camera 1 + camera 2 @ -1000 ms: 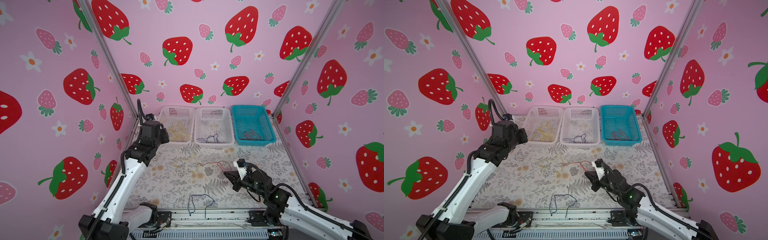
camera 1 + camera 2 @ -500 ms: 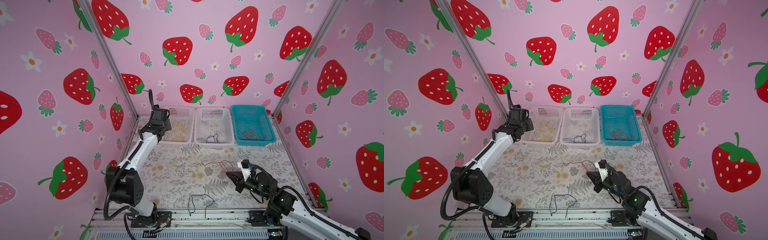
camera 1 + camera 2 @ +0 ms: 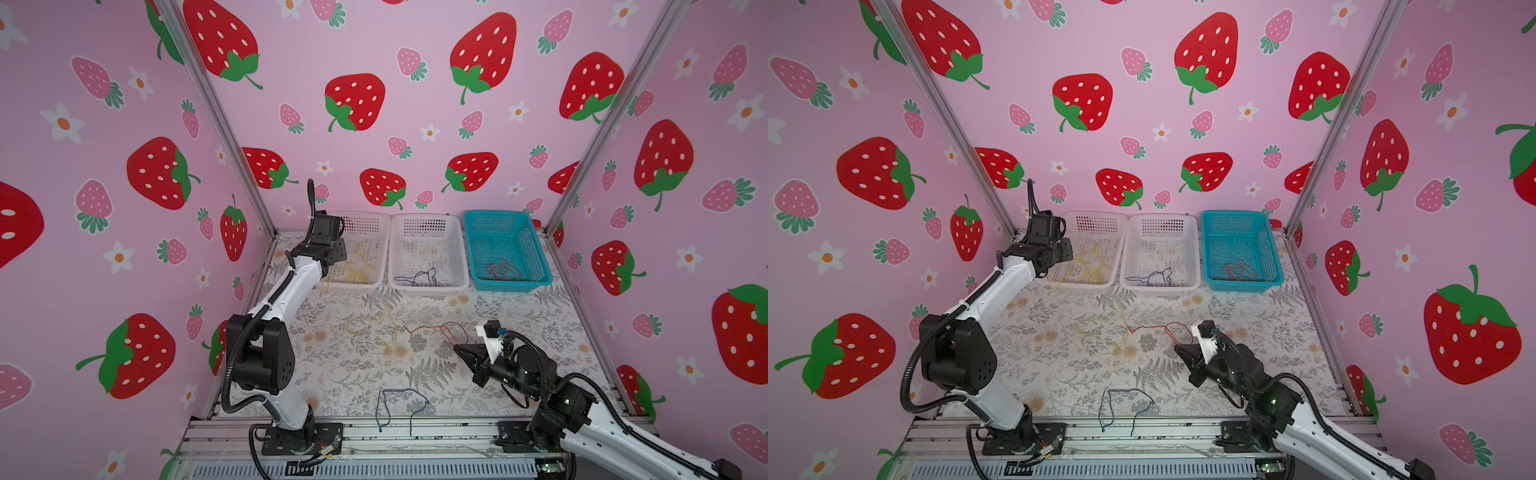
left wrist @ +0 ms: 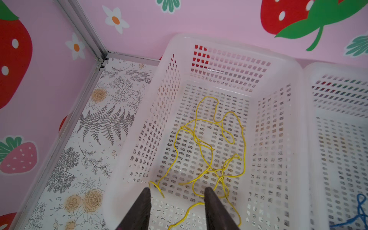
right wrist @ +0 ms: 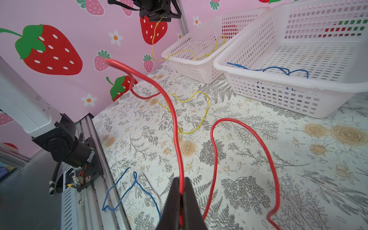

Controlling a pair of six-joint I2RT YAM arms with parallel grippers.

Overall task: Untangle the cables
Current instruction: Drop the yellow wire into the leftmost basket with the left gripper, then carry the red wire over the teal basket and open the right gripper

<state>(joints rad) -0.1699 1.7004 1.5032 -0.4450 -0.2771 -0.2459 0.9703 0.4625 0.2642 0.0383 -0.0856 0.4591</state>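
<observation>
Where the floral tabletop (image 3: 540, 324) meets its near edge, a thin dark-blue wire (image 3: 399, 390) lies in loose curls. Farther in, the right claw (image 5: 180, 180) is pinched tight on a thin red wire (image 5: 175, 123), near a thin yellow wire (image 5: 207, 107) lying mid-tabletop. At the far left, the left claw (image 4: 176, 189) hangs, jaws apart, over a white mesh plastic basket (image 4: 239, 46) holding yellow wires (image 4: 196, 137); a blue wire (image 5: 258, 69) lies in the middle white basket (image 3: 428, 217), red wires (image 3: 503, 270) in the teal basket (image 3: 494, 214).
</observation>
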